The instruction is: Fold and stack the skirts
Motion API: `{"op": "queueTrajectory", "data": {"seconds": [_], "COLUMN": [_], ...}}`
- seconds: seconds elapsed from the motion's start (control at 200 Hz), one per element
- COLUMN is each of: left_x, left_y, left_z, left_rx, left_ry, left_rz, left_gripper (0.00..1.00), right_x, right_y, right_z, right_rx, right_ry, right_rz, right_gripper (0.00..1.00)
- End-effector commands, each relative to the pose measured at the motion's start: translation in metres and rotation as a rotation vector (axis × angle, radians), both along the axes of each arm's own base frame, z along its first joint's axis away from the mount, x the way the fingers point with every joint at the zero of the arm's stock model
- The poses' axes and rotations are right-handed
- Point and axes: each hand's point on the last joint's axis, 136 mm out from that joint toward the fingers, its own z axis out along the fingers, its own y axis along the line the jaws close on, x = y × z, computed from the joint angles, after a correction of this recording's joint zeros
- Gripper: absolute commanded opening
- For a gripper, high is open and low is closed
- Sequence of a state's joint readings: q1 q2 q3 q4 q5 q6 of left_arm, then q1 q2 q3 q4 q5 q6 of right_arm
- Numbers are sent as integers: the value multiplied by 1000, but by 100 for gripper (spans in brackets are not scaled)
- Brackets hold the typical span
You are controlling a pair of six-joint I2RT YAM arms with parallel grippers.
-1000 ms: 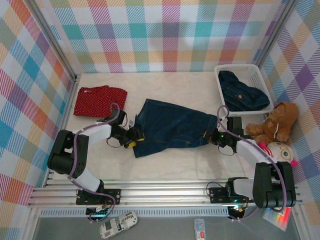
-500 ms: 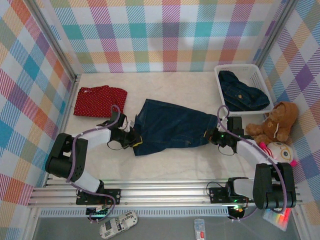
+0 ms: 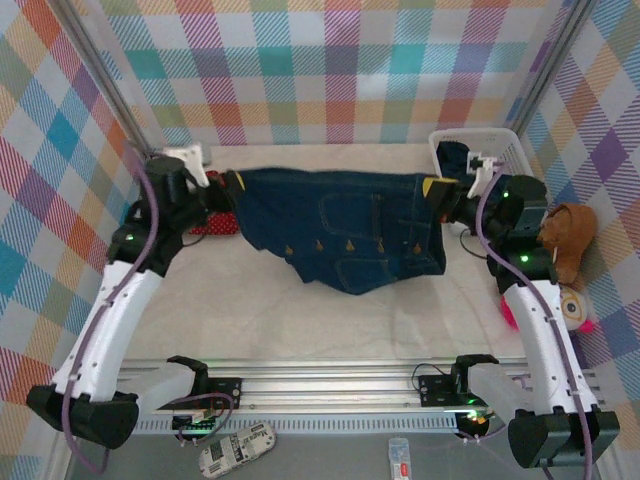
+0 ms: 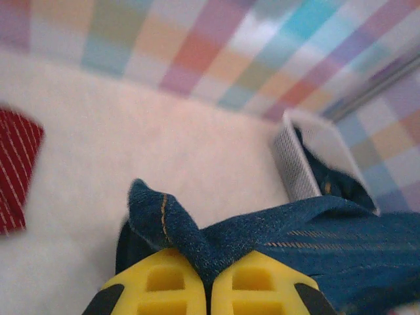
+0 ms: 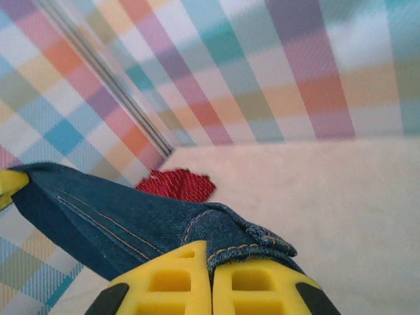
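Left fingers [image 4: 187, 285] pinched shut on one corner of the denim skirt [image 3: 340, 225]; red dotted skirt [image 4: 13, 170] lies on the counter [image 3: 300, 320] below; denim skirt hangs stretched out above the counter; right fingers [image 5: 236, 282] clamped shut on its opposite corner.

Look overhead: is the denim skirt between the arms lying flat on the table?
No, the denim skirt hangs stretched between the left hand and the right hand, each gripping one end.
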State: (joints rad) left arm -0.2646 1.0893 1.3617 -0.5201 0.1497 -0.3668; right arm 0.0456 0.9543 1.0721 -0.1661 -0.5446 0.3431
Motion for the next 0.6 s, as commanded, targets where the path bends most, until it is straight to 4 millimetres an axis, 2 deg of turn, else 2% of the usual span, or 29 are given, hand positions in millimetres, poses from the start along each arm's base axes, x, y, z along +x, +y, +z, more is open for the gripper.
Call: {"op": "queueTrajectory", "data": {"seconds": [0.0,0.085,0.18,0.335,0.41,0.475,0.54,0.595], "left_x": [-2,-16,-42,-90,-106,-112,-103,-84], "left_y": [39,50,58,63,62,61,61,62], "left_z": [48,91,130,171,183,188,183,171], "left_rx": [126,124,95,53,28,9,8,25], "left_ry": [-138,-243,-356,-484,-531,-544,-517,-456], "left_rz": [163,208,222,193,169,158,167,201], "left_gripper": [0,0,0,0,0,0,0,0], "right_x": [-12,-31,-57,-95,-106,-108,-102,-90], "right_y": [0,1,1,0,0,-2,-6,-12], "right_z": [60,99,131,160,166,167,165,158], "right_rx": [-52,-55,-46,-18,-3,4,-3,-5], "right_ry": [-216,-322,-419,-531,-558,-564,-569,-554], "right_rz": [19,29,31,32,36,26,-5,-56], "right_gripper": [0,0,0,0,0,0,0,0]}}
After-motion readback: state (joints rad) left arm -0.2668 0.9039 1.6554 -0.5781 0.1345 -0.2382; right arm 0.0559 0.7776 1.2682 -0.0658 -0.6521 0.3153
